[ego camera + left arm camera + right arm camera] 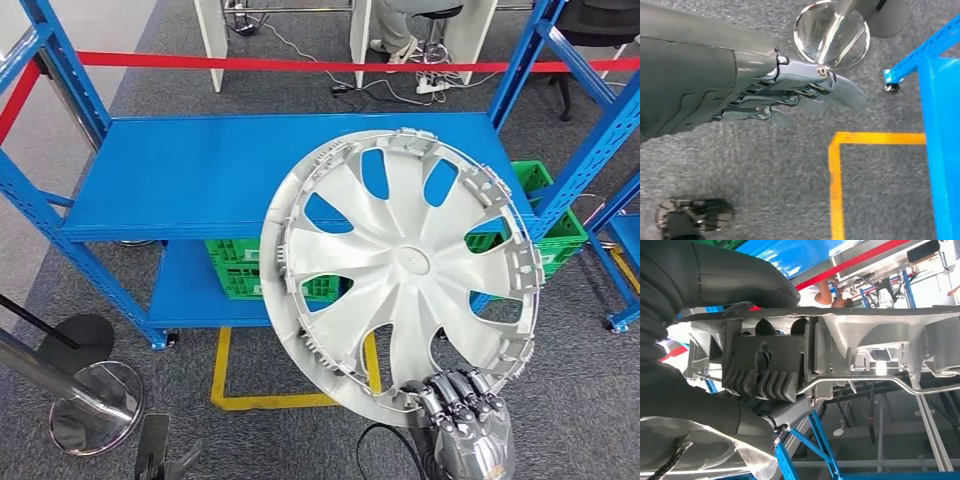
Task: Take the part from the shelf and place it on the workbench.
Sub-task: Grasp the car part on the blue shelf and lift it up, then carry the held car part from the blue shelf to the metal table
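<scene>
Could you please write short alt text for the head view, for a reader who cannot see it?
The robot's right hand holds a large silver wheel cover by its lower rim, tilted up in front of a blue metal shelf. Green crates sit on the lower level, above grey carpet with yellow floor tape.

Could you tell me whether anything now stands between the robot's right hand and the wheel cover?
Nothing does: the right hand already grips the silver wheel cover by its lower rim, holding it in front of the blue shelf. The left hand holds nothing.

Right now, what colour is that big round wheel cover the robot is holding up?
Silver-grey all over; the wheel cover, held at its lower rim by the right hand, shows best in the head view.
</scene>
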You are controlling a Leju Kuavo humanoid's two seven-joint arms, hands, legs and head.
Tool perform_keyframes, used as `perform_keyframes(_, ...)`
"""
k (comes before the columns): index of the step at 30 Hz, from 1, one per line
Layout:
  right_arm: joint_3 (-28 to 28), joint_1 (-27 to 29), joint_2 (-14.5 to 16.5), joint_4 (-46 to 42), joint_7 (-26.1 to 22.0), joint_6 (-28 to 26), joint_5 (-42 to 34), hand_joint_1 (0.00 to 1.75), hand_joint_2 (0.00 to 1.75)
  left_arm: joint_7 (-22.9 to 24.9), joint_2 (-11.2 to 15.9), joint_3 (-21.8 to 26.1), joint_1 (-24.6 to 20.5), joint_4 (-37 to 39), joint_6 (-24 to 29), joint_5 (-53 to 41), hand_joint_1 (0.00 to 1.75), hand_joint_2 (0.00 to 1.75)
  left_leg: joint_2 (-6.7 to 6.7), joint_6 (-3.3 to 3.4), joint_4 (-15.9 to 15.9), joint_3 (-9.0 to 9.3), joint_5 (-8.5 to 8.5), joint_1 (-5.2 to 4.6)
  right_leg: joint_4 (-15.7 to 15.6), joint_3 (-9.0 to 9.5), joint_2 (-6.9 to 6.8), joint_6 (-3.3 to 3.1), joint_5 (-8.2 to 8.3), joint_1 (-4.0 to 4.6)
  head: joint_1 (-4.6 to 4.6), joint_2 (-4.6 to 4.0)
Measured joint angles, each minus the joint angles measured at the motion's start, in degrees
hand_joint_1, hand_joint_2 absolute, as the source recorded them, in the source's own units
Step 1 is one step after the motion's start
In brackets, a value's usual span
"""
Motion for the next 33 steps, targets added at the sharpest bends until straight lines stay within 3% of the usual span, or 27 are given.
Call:
perform_keyframes(1, -0.1, 0.12, 0.0, -0.04, 0.01, 0.0, -0.01, 1.75, 1.75, 0.03, -0.02, -0.01, 0.04, 0.01, 0.01, -0.06, 0.0, 1.75, 0.01, 0.2, 0.03, -0.79, 0.61, -0.08, 3.92, -1.11, 0.01, 0.15, -2.64, -0.03, 0.1, -0.01)
perform_keyframes(2, -0.19, 0.21, 0.0, -0.06, 0.0, 0.0, -0.01, 1.75, 1.75, 0.05, -0.02, -0.02, 0.09, 0.01, 0.0, -0.15, 0.0, 1.75, 0.03, 0.23, 0.07, -1.57, 1.21, -0.16, 7.47, -1.79, 0.01, 0.25, -4.21, -0.05, 0.14, -0.01)
perform_keyframes(3, -0.26, 0.29, 0.0, -0.06, -0.03, 0.0, -0.01, 1.75, 1.75, 0.06, -0.02, -0.02, 0.14, 0.02, 0.0, -0.22, 0.0, 1.75, 0.05, 0.22, 0.11, -2.34, 1.8, -0.23, 9.71, -1.82, 0.01, 0.33, -4.43, -0.09, 0.13, -0.01)
perform_keyframes(4, -0.32, 0.37, 0.0, -0.09, -0.08, 0.0, -0.01, 1.75, 1.75, 0.09, -0.02, -0.03, 0.16, 0.02, 0.0, -0.3, 0.0, 1.75, 0.08, 0.16, 0.19, -3.11, 2.35, -0.28, 10.03, -0.9, 0.0, 0.35, -3.4, -0.12, 0.13, 0.0)
perform_keyframes(5, -0.38, 0.44, 0.0, -0.13, -0.15, 0.0, -0.01, 1.75, 1.75, 0.13, -0.01, -0.04, 0.17, 0.02, 0.0, -0.39, 0.0, 1.75, 0.09, 0.05, 0.32, -3.84, 2.85, -0.31, 8.19, 1.06, 0.0, 0.31, -1.68, -0.17, 0.13, 0.0)
perform_keyframes(7, -0.54, 0.52, 0.0, -0.4, -0.31, 0.0, -0.01, 1.75, 1.75, 0.21, -0.01, -0.14, 0.16, 0.02, 0.01, -0.59, 0.0, 1.75, 0.04, -0.34, 0.85, -5.17, 3.68, -0.41, -0.01, 7.37, 0.02, 0.13, 0.47, -0.2, 0.16, 0.0)
perform_keyframes(9, -0.69, 0.55, 0.0, -0.89, -0.45, 0.0, 0.0, 1.75, 1.75, 0.3, 0.0, -0.44, 0.13, 0.02, 0.01, -0.91, 0.0, 1.75, 0.0, -0.89, 1.35, -6.1, 4.5, -0.57, -7.24, 12.11, 0.12, -0.23, -0.24, -0.13, 0.15, 0.0)
perform_keyframes(10, -0.81, 0.62, 0.0, -1.15, -0.58, 0.0, 0.01, 1.75, 1.75, 0.34, 0.0, -0.65, 0.11, 0.02, 0.01, -1.08, 0.0, 1.75, -0.01, -1.17, 1.41, -6.43, 4.98, -0.61, -8.76, 12.7, 0.17, -0.49, -0.71, -0.01, 0.14, 0.0)
perform_keyframes(12, -1.14, 0.89, 0.0, -1.53, -0.85, 0.0, 0.03, 1.75, 1.75, 0.46, 0.04, -0.95, 0.19, 0.02, 0.01, -1.34, 0.0, 1.75, -0.07, -1.76, 1.55, -6.97, 5.31, -0.51, -9.19, 11.7, 0.06, -1.39, -0.17, -0.03, 0.16, 0.0)
perform_keyframes(13, -1.32, 1.06, 0.0, -1.71, -0.96, 0.0, 0.03, 1.75, 1.75, 0.52, 0.07, -1.02, 0.29, 0.02, 0.02, -1.47, 0.0, 1.75, -0.13, -2.1, 2.24, -7.33, 4.13, -0.42, -9.22, 11.1, -0.04, -1.94, 0.34, -0.09, 0.09, -0.01)
perform_keyframes(14, -1.49, 1.19, 0.0, -1.86, -1.04, 0.0, 0.03, 1.75, 1.75, 0.59, 0.1, -1.05, 0.37, 0.02, 0.02, -1.56, 0.0, 1.75, -0.19, -2.45, 3.91, -7.86, 1.89, -0.31, -9.27, 10.71, -0.16, -2.42, 0.92, -0.2, -0.01, 0.0)
perform_keyframes(16, -1.77, 1.38, 0.0, -2.14, -1.23, 0.0, 0.03, 1.75, 1.75, 0.67, 0.11, -1.11, 0.4, 0.02, 0.02, -1.64, 0.0, 1.75, -0.23, -3.01, 10.29, -9.25, -4.16, -0.06, -9.08, 9.63, -0.27, -2.9, 2.03, -0.19, -0.24, 0.0)
perform_keyframes(17, -1.89, 1.46, 0.0, -2.26, -1.35, 0.0, 0.04, 1.75, 1.75, 0.69, 0.11, -1.14, 0.36, 0.02, 0.02, -1.67, 0.0, 1.75, -0.22, -3.2, 14.04, -9.81, -6.23, 0.05, -8.88, 8.93, -0.3, -2.95, 2.59, -0.15, -0.28, 0.0)
perform_keyframes(18, -1.99, 1.53, 0.0, -2.36, -1.48, 0.0, 0.04, 1.75, 1.75, 0.72, 0.1, -1.17, 0.34, 0.02, 0.03, -1.73, 0.0, 1.75, -0.22, -3.31, 16.77, -9.86, -6.99, 0.11, -8.61, 8.01, -0.32, -2.94, 3.08, -0.12, -0.28, 0.0)
perform_keyframes(19, -2.09, 1.65, 0.01, -2.48, -1.62, 0.0, 0.05, 1.75, 1.75, 0.75, 0.09, -1.24, 0.33, 0.02, 0.05, -1.87, 0.0, 1.75, -0.22, -3.33, 17.79, -9.2, -6.49, 0.14, -8.25, 7.09, -0.33, -2.9, 3.5, -0.11, -0.29, 0.0)
perform_keyframes(20, -2.22, 1.85, 0.03, -2.64, -1.75, 0.0, 0.06, 1.75, 1.75, 0.79, 0.08, -1.34, 0.29, 0.02, 0.07, -2.06, 0.0, 1.75, -0.23, -3.27, 16.65, -7.65, -5.09, 0.15, -7.85, 6.22, -0.31, -2.83, 3.84, -0.1, -0.3, 0.0)
perform_keyframes(22, -2.72, 2.52, 0.15, -3.23, -2.11, 0.0, 0.05, 1.75, 1.75, 0.88, 0.09, -1.71, 0.11, 0.02, 0.14, -2.54, 0.0, 1.75, -0.26, -2.76, 9.43, -2.54, -2.42, 0.07, -7.06, 4.84, -0.29, -2.51, 4.37, -0.02, -0.3, 0.0)
perform_keyframes(24, -3.38, 3.23, 0.29, -3.92, -2.52, 0.0, 0.02, 1.75, 1.75, 0.97, 0.1, -2.16, -0.07, 0.02, 0.2, -2.86, 0.0, 1.75, -0.29, -2.13, 2.52, 1.5, -2.06, -0.12, -6.62, 3.95, -0.33, -1.94, 5.12, 0.08, -0.25, -0.01)
perform_keyframes(25, -3.68, 3.49, 0.36, -4.18, -2.7, 0.0, 0.01, 1.75, 1.75, 1.04, 0.1, -2.33, -0.11, 0.02, 0.21, -2.93, 0.0, 1.75, -0.3, -1.9, 0.95, 2.18, -2.35, -0.26, -6.62, 3.63, -0.35, -1.58, 5.61, 0.08, -0.24, -0.01)
perform_keyframes(27, -4.26, 4.01, 0.52, -4.64, -2.98, 0.0, 0.01, 1.75, 1.75, 1.17, 0.06, -2.5, -0.1, 0.02, 0.22, -3.07, 0.0, 1.75, -0.18, -1.37, 0.07, 1.82, -1.87, -0.23, -6.69, 2.97, -0.28, -0.79, 6.3, -0.03, -0.28, 0.0)
perform_keyframes(29, -4.81, 4.58, 0.63, -4.93, -3.21, 0.0, 0.01, 1.75, 1.75, 1.24, 0.0, -2.57, -0.21, 0.03, 0.22, -3.21, 0.0, 1.75, 0.01, -0.46, -0.35, 0.92, -0.8, -0.02, -4.82, 1.64, -0.08, -0.13, 3.96, -0.07, -0.07, 0.0)
perform_keyframes(32, -5.49, 5.24, 0.86, -5.1, -3.63, 0.0, 0.0, 1.75, 1.75, 1.32, -0.13, -2.79, -0.35, 0.04, 0.15, -3.52, 0.0, 1.75, 0.23, 0.3, -0.02, -1.07, 0.66, -0.11, 5.45, -1.51, 0.07, 0.49, -3.29, -0.25, 0.25, 0.0)
perform_keyframes(33, -5.68, 5.45, 1.01, -5.18, -3.8, 0.0, 0.0, 1.75, 1.75, 1.42, -0.16, -2.88, -0.37, 0.04, 0.13, -3.64, 0.0, 1.75, 0.3, 0.33, 0.24, -1.79, 1.05, -0.2, 8.37, -1.96, 0.06, 0.61, -4.3, -0.27, 0.24, 0.0)
